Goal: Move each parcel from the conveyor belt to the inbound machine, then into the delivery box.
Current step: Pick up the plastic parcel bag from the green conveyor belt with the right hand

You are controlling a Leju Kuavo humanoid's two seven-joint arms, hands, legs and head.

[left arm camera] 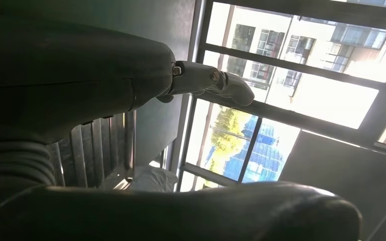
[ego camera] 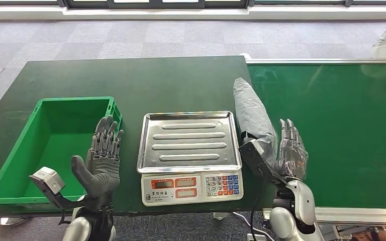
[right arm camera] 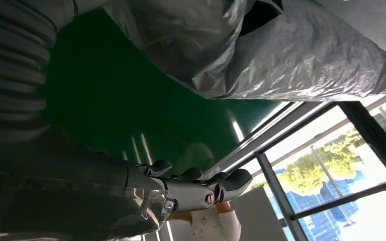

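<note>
The robot's left hand (ego camera: pixel 102 163) hovers at the near edge of the dark green surface (ego camera: pixel 130 80), palm up, fingers spread and holding nothing, over the rim of the one empty green plastic crate (ego camera: pixel 15 165). Its right hand (ego camera: pixel 291 150) stands beside the single grey plastic-wrapped parcel (ego camera: pixel 254 118); its straight fingers do not grip the wrap. One steel-topped digital scale (ego camera: pixel 188 140) sits between the crate and the green conveyor belt (ego camera: pixel 352 125).
</note>
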